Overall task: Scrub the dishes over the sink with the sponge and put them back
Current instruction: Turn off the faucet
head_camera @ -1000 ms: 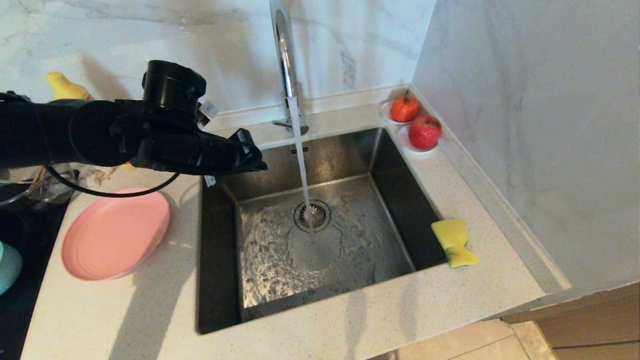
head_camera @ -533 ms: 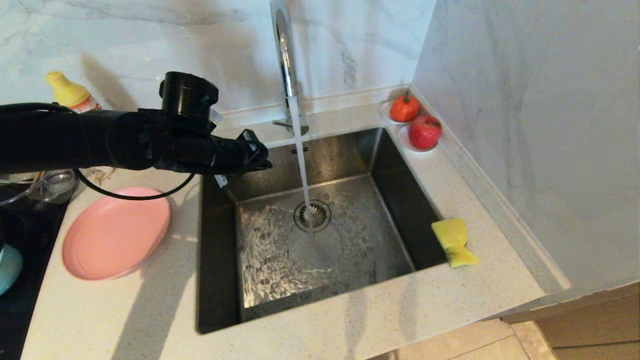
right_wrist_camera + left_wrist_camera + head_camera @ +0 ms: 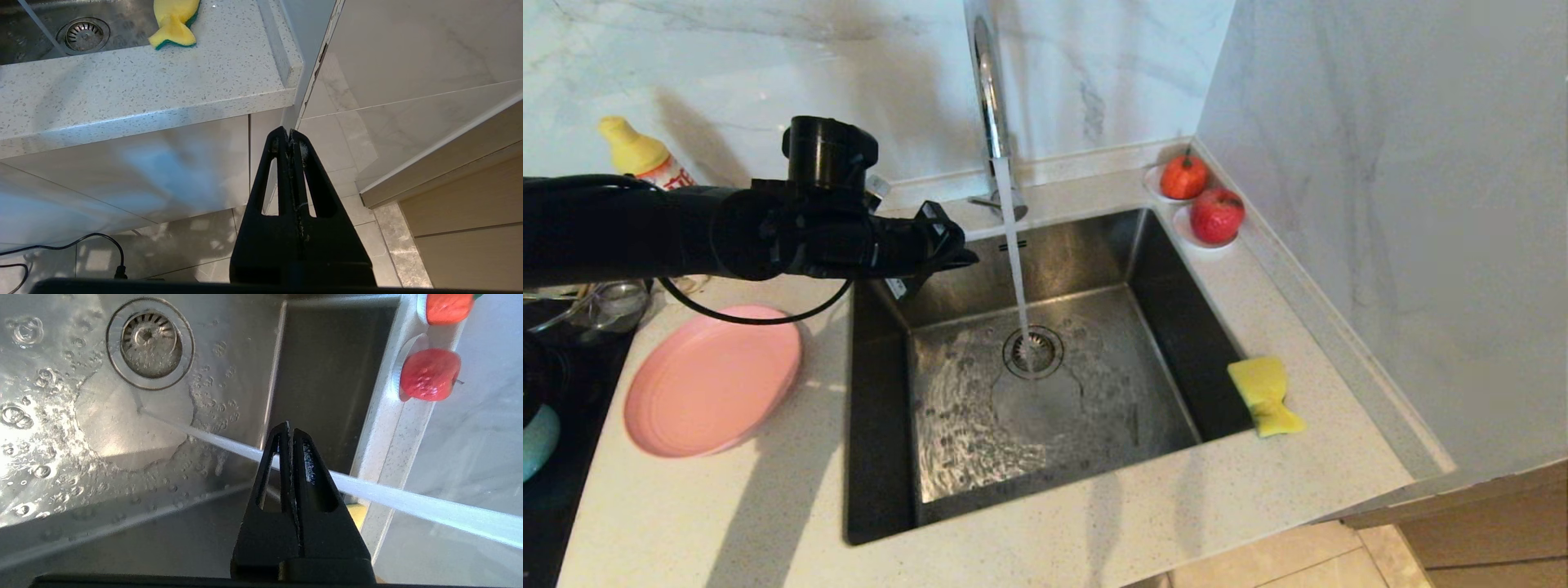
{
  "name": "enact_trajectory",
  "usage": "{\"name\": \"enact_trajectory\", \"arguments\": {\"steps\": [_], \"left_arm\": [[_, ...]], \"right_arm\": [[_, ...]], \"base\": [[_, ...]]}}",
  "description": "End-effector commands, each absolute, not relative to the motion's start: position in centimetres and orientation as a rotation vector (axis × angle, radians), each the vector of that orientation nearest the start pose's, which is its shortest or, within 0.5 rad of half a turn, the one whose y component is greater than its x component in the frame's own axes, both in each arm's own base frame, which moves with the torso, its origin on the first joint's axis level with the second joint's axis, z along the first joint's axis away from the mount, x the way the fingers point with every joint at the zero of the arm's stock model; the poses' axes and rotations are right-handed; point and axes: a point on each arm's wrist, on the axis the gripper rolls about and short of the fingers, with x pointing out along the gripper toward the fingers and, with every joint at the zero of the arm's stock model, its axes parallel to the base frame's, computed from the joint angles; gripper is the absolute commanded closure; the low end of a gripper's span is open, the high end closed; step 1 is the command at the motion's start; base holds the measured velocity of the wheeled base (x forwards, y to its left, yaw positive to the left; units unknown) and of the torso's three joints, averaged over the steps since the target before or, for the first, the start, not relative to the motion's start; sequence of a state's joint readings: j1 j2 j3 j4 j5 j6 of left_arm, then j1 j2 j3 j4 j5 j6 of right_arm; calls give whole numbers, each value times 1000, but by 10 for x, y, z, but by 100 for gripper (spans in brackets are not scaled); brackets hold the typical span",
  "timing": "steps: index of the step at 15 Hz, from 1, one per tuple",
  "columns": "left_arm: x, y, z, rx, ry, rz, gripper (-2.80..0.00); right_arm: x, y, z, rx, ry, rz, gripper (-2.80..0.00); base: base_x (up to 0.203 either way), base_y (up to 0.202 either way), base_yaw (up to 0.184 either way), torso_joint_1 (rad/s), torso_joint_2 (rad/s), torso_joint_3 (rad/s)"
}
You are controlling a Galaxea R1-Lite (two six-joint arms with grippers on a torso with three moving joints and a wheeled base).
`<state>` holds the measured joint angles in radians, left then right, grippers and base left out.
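Observation:
The pink plate (image 3: 712, 380) lies flat on the counter left of the sink (image 3: 1176, 327). Only a sliver of the teal bowl (image 3: 538, 441) shows at the far left edge. The yellow sponge (image 3: 1264, 395) (image 3: 175, 20) rests bent on the counter at the sink's right rim. My left gripper (image 3: 960, 253) (image 3: 288, 426) is shut and empty, slanting down over the sink's back left corner, just left of the water stream (image 3: 1017, 269) running from the tap (image 3: 990, 98). My right gripper (image 3: 288, 132) is shut and empty, held above counter height, just off the counter's right front edge.
Two red fruits (image 3: 1183, 175) (image 3: 1217, 215) sit on small white dishes in the back right corner. A yellow-capped bottle (image 3: 641, 155) and a glass bowl (image 3: 596, 302) stand behind the plate. A black hob (image 3: 556, 490) borders the counter's left. A wall closes the right side.
My left arm has reached a little further right towards the water stream and its wrist has rolled. The gripper stays shut. Plate, sponge and right arm have not moved.

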<state>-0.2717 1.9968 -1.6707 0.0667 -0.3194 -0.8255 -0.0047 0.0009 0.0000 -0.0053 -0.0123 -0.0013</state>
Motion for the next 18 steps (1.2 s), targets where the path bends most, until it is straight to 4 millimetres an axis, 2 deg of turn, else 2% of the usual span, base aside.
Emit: {"name": "enact_trajectory", "arguments": {"steps": [1,8,14,18], "left_arm": [[392,-117,252,-804,592,-404,0],[413,-120,245,-808,515,-427,0],[417,-120,254,-841,448,-457,0],[427,-121,251,-841,426,-456,0]], "right_arm": [[-23,0,76,-2,-4,-17,0],[-23,0,76,-2,-5,-17,0],[-23,0,76,-2,-5,-17,0],[-23,0,76,-2,-4,-18,0]], "base": [[0,0,0,0,0,0],[0,0,0,0,0,0],[0,0,0,0,0,0],[0,0,0,0,0,0]]}}
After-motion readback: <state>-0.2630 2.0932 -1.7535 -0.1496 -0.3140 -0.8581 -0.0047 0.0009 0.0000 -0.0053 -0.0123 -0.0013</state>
